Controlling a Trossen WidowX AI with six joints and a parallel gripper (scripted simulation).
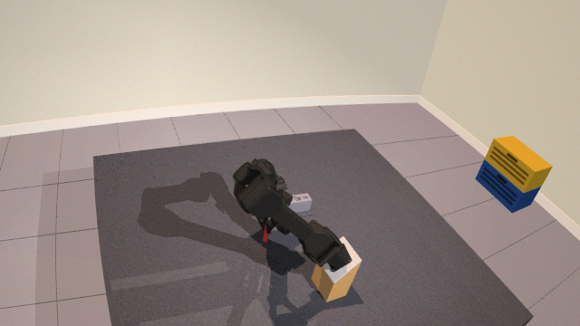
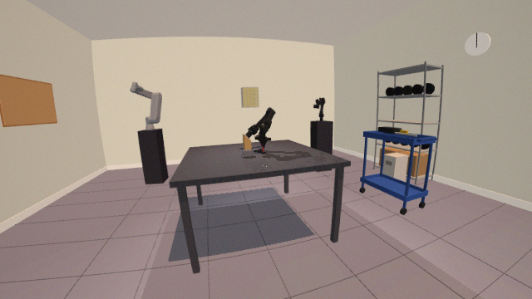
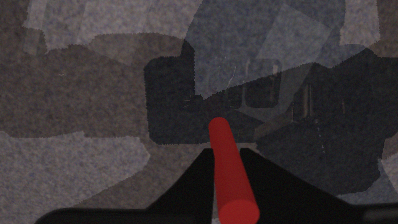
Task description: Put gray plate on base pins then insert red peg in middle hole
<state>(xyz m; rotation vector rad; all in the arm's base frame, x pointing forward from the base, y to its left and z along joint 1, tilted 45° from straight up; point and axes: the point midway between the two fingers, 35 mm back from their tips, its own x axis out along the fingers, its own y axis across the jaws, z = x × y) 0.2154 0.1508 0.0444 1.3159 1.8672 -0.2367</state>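
Note:
The red peg (image 1: 265,234) (image 2: 263,148) (image 3: 230,172) stands roughly upright, held between the fingertips in the wrist view. My gripper (image 3: 225,156) points down and is shut on it. Whether the peg's lower end touches the table cannot be told. A pale gray block (image 1: 301,205) (image 2: 248,154) stands on the table beyond the gripper in the top view, partly hidden by the arm, with small dark marks on its top. It is where the base and plate are, but it is too small to tell them apart or to see how the plate lies. The middle hole is not clear.
The arm rises from a wooden block with a white top (image 1: 354,258) and passes close beside the gray block in the top view. All stand on the dark table (image 1: 149,167) (image 2: 216,168). Yellow and blue boxes, a cart and a shelf stand away from the table.

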